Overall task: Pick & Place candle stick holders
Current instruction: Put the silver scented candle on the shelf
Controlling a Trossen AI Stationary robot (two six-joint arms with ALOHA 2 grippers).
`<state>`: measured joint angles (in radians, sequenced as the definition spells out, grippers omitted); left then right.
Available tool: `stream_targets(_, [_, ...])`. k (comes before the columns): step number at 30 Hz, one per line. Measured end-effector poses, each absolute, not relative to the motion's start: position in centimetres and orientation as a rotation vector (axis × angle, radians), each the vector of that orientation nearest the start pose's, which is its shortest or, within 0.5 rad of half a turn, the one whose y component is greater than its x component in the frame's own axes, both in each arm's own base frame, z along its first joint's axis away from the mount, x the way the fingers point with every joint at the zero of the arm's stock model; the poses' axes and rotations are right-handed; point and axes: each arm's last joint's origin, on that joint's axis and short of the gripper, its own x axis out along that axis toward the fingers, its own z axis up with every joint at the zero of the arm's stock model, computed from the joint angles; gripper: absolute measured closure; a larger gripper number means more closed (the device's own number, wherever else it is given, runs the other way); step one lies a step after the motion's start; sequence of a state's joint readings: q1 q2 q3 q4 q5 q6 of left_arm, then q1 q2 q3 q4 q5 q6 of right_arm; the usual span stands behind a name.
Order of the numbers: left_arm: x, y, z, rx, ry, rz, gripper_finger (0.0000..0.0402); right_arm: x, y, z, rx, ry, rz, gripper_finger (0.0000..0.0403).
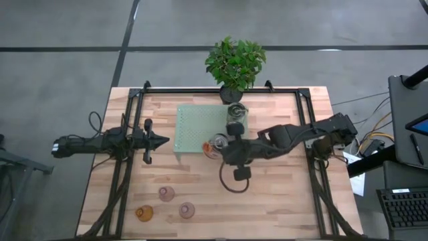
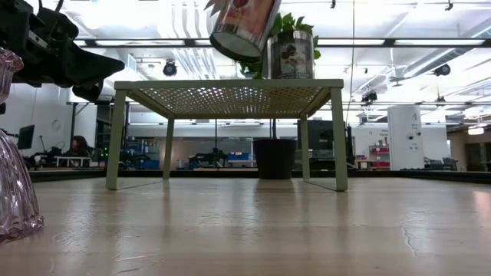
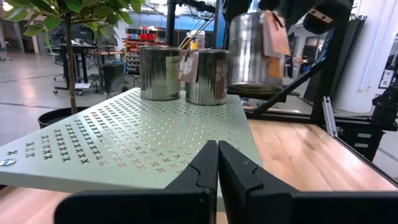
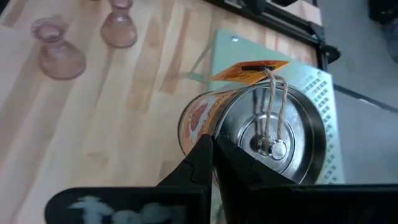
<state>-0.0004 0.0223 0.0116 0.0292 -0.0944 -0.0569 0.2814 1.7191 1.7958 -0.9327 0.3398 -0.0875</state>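
Note:
Two shiny silver holders (image 1: 236,110) (image 1: 235,126) stand upright on the pale green perforated stand (image 1: 200,127), near its right edge; the left wrist view shows them too (image 3: 160,71) (image 3: 208,76). My right gripper (image 4: 213,152) is shut on the third silver holder (image 4: 273,137), which has an orange tag (image 4: 249,71), above the middle of the stand's near edge. Two pinkish glass holders (image 1: 166,194) (image 1: 186,210) and an amber one (image 1: 144,213) stand on the table near the front left. My left gripper (image 3: 217,155) is shut and empty, just left of the stand (image 1: 164,140). My right gripper pinches the silver holder's rim (image 4: 214,134), with one finger outside the wall and the other seemingly inside the cup. The fingers slant down from the table's right. The holder is lifted clear and tilted (image 2: 245,27), higher than the stand's top.
A leafy plant in a black pot (image 1: 234,63) stands at the table's far edge behind the stand. Black frame rails (image 1: 124,167) run along both table sides. A pink glass holder (image 2: 15,184) shows close at the left of the low view. Bare wood lies at the front right.

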Motion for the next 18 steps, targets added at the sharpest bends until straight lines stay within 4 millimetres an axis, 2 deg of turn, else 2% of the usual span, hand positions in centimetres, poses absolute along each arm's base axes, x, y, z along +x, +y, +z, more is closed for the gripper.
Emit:
stream_targets(8, [9.8, 0.3, 16.9, -0.058, -0.022, 0.094, 0.0392, 35.7, 7.1, 37.4, -0.380, 0.798, -0.047, 0.0395])
stream_targets(18, [9.8, 0.3, 16.9, -0.058, -0.021, 0.093, 0.0392, 36.1, 5.6, 36.9, -0.448, 0.814, -0.005, 0.0395])
